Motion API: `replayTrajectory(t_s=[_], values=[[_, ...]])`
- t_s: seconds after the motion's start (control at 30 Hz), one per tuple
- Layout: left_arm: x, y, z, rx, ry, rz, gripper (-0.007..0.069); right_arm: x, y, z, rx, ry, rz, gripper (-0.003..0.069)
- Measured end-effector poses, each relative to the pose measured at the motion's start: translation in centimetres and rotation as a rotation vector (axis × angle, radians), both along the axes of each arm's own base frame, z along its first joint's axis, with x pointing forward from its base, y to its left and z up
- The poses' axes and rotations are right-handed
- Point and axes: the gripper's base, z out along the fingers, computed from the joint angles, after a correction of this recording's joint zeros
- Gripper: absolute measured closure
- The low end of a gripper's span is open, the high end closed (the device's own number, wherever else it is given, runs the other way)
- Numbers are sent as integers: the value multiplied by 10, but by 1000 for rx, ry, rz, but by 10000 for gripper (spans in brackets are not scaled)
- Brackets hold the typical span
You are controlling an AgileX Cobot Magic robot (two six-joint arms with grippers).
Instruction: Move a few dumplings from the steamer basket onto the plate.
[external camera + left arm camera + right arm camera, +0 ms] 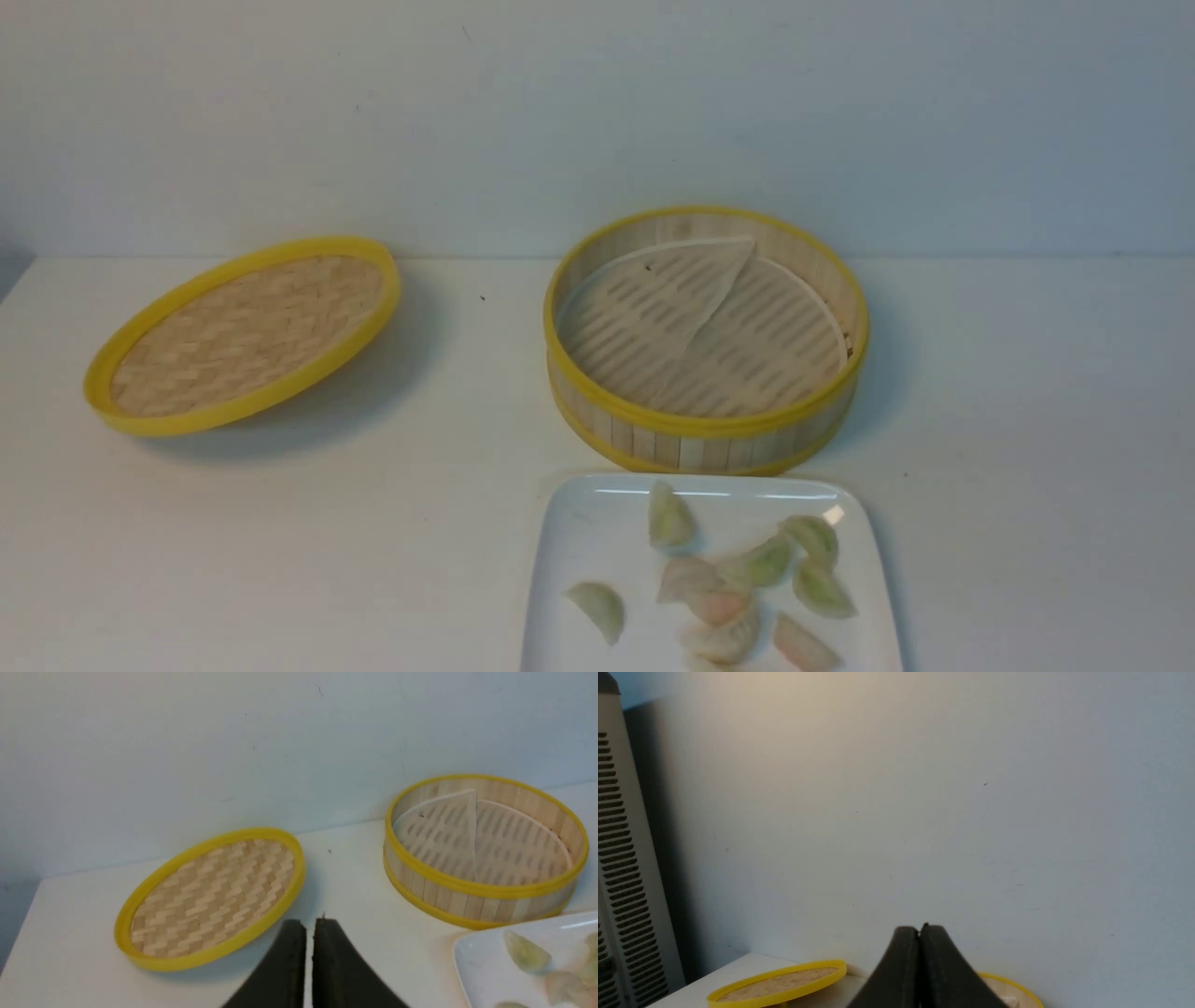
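The steamer basket (707, 431) stands at the table's middle right, holding only its folded paper liner (653, 317). No dumpling shows in it. Just in front of it lies the white plate (588, 541) with several dumplings (761, 563) on it, pale green and pinkish. Neither arm shows in the front view. In the left wrist view my left gripper (309, 926) is shut with nothing between its fingers, above the table between the lid (212, 896) and the steamer basket (481, 891). My right gripper (920, 930) is shut and empty, raised and facing the wall.
The woven yellow-rimmed lid (243, 331) lies tilted at the table's left. A wall runs close behind the table. A grey slotted panel (621, 858) stands beyond the table's left end. The plate's front edge is cut off by the front view.
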Motion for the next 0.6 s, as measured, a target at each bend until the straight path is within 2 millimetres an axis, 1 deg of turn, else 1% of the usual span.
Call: replayTrajectory(t_s=[0.03,0.07,0.1,0.17,0.2,0.27,0.3,0.33,0.37,0.4,0.6], values=[[1,0,-8,-2,-12,9,617,0,0,0,0,0,0,673],[3,0,-31,-6,-39,40,617,0,0,0,-1,0,0,673],[4,0,-43,-11,-48,59,617,0,0,0,-1,0,0,673],[6,2,-76,-33,-59,109,617,0,0,0,-1,0,0,673],[6,2,-85,-37,-70,130,617,0,0,0,-1,0,0,673],[8,4,-118,-41,-49,168,617,0,0,0,-1,0,0,673],[9,5,-138,-32,-32,184,617,0,0,0,-1,1,0,673],[10,5,-143,-31,-25,187,617,0,0,0,-2,2,0,673],[11,5,-157,-28,6,191,617,0,0,0,-2,1,0,673],[11,5,-166,-25,30,192,617,0,0,0,-1,2,0,673],[10,5,-174,-25,90,193,617,0,0,-1,-4,8,-1,673]])
